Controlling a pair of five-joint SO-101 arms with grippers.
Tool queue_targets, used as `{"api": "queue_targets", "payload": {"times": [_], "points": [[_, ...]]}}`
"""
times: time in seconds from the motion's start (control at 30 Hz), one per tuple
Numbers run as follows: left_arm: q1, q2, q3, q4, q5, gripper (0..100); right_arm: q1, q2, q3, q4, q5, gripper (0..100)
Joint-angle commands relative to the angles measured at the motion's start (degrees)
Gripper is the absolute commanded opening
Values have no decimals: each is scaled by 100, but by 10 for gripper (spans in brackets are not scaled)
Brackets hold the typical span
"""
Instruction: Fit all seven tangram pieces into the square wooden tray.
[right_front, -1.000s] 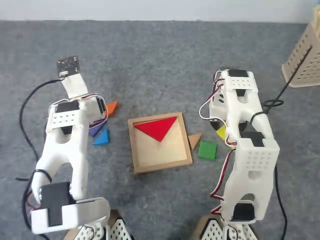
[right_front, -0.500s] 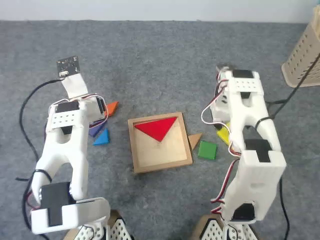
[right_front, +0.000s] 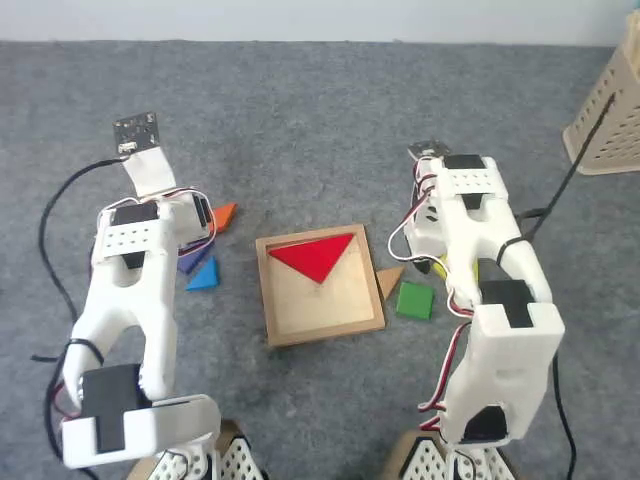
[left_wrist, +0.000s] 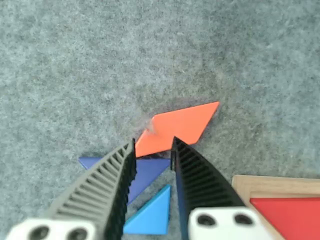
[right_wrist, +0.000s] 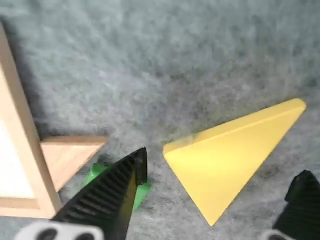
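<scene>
Wrist view: right tool (right_wrist: 223, 165) (jaws wide) flanks yellow triangle (right_wrist: 235, 160)

A grey, carpeted counter (right_front: 330, 130) lies directly beneath the left end effector (left_wrist: 153, 144) and the right end effector (right_wrist: 222, 165). It spreads ahead of both to its far edge. Seen close beneath either end effector, its short nap is fuzzy and mottled in lighter and darker grey. Beyond that far edge, well ahead of the two end effectors, runs a pale strip of wall (right_front: 300, 18). A tan stand (right_front: 612, 105) pierced with rows of small slots sits on the counter well apart from the right end effector, ahead of it and off to its right, cut off by the frame's edge.
</scene>
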Motion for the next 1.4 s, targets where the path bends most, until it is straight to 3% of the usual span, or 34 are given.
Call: {"api": "queue_targets", "payload": {"times": [0.0,0.53,0.93,1.2,1.37], "points": [[9,-308,-189,-176,26,112,-40,-435,9,-215,-114,421],[9,-290,-163,-237,26,112,462,180,-9,-479,-141,360],[9,-290,-163,-237,26,112,488,171,-35,-514,-132,165],[9,-281,-171,-237,26,112,488,145,-440,-163,9,162],[26,-281,-171,-246,26,112,444,-945,-202,75,352,164]]}}
